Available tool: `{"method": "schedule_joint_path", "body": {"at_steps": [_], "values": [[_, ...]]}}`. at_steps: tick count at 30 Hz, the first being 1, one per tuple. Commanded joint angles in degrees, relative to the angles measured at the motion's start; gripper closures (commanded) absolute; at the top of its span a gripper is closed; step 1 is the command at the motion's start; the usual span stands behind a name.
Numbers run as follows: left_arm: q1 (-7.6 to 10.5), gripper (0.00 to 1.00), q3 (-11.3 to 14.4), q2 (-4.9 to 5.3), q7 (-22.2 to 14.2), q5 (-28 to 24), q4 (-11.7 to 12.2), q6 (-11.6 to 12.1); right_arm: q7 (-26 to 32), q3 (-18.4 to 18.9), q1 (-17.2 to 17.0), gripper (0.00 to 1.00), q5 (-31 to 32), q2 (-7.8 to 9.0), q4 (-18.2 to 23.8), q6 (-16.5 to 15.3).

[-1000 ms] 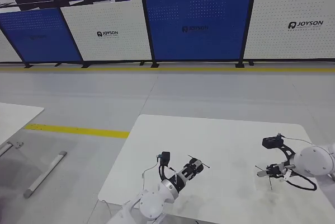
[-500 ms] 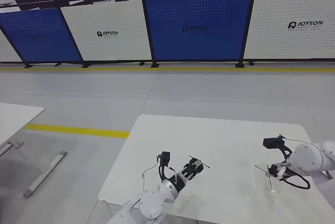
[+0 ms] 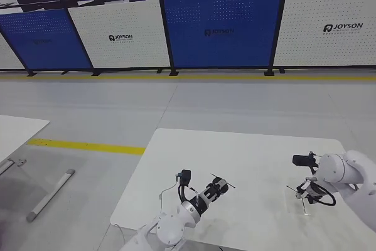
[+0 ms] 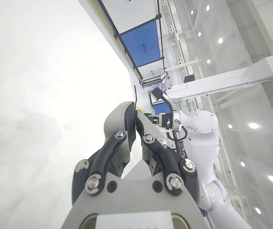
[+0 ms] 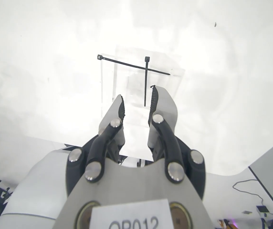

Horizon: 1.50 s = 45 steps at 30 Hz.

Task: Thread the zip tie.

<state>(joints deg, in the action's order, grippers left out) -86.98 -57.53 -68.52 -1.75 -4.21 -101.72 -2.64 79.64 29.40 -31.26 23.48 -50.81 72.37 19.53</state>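
My left gripper (image 4: 135,115) is shut on a black zip tie (image 4: 135,94), whose thin strip sticks out past the fingertips; from above, that zip tie (image 3: 223,181) lies crosswise in the gripper (image 3: 218,186) near the table's front. Two more black zip ties lie crossed on a clear block (image 5: 165,77) at the table's right side: one long tie (image 5: 117,62) and a second tie (image 5: 146,82) across it. My right gripper (image 5: 136,101) hangs open just over the block, and the second tie's tail end lies between its fingers. From above, the crossed ties (image 3: 299,191) lie under the right gripper (image 3: 305,188).
The white table (image 3: 238,157) is bare between the two arms. Its front edge runs close to the left arm. Blue and white partition panels (image 3: 219,31) stand far behind, across a grey floor with a yellow line (image 3: 87,147).
The right arm has lowered its gripper and turned its wrist over the clear block. The left arm has stayed still with its zip tie.
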Motion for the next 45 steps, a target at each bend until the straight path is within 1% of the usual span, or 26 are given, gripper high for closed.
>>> {"method": "schedule_joint_path", "body": {"at_steps": [1, 4, 10, 13, 18, 20, 24, 26, 27, 32, 43, 45], "values": [[0.0, 1.0, 0.0, 0.0, 0.0, 0.0, 0.0, 0.0, 0.0, -1.0, 0.8, 0.74, -0.3, -0.14, -0.9, -0.1], [0.0, 1.0, 0.0, 0.0, 0.0, 0.0, 0.0, 0.0, 0.0, -2.5, 1.8, 0.76, -0.7, -0.51, -2.1, -0.1], [0.0, 1.0, 0.0, 0.0, 0.0, 0.0, 0.0, 0.0, 0.0, -5.4, 3.5, 0.75, -1.7, -1.43, -4.0, -0.1], [0.0, 1.0, 0.0, 0.0, 0.0, 0.0, 0.0, 0.0, 0.0, -6.9, 4.5, 0.78, -2.4, -1.98, -5.1, -0.1], [0.0, 1.0, 0.0, 0.0, 0.0, 0.0, 0.0, 0.0, 0.0, -9.3, 6.0, 0.78, -3.6, -3.03, -7.1, -0.1], [0.0, 1.0, 0.0, 0.0, 0.0, 0.0, 0.0, 0.0, 0.0, -10.3, 6.6, 0.76, -4.2, -3.57, -8.2, -0.1], [0.0, 1.0, 0.0, 0.0, 0.0, 0.0, 0.0, 0.0, 0.0, -12.0, 7.6, 0.78, -5.4, -4.57, -9.9, -0.1], [0.0, 1.0, 0.0, 0.0, 0.0, 0.0, 0.0, 0.0, 0.0, -12.8, 8.0, 0.82, -5.8, -5.02, -10.7, -0.1], [0.0, 1.0, 0.0, 0.0, 0.0, 0.0, 0.0, 0.0, 0.0, -13.3, 8.3, 0.82, -6.1, -5.32, -11.3, -0.1], [0.0, 1.0, 0.0, 0.0, 0.0, 0.0, 0.0, 0.0, 0.0, -14.7, 9.4, 0.79, -7.0, -6.31, -13.4, -0.1], [0.0, 1.0, 0.0, 0.0, 0.0, 0.0, 0.0, 0.0, 0.0, -17.4, 10.9, 0.81, -8.5, -7.88, -16.5, -0.3], [0.0, 1.0, 0.0, 0.0, 0.0, 0.0, 0.0, 0.0, 0.0, -17.9, 11.2, 0.8, -8.7, -8.24, -17.1, -0.4]]}}
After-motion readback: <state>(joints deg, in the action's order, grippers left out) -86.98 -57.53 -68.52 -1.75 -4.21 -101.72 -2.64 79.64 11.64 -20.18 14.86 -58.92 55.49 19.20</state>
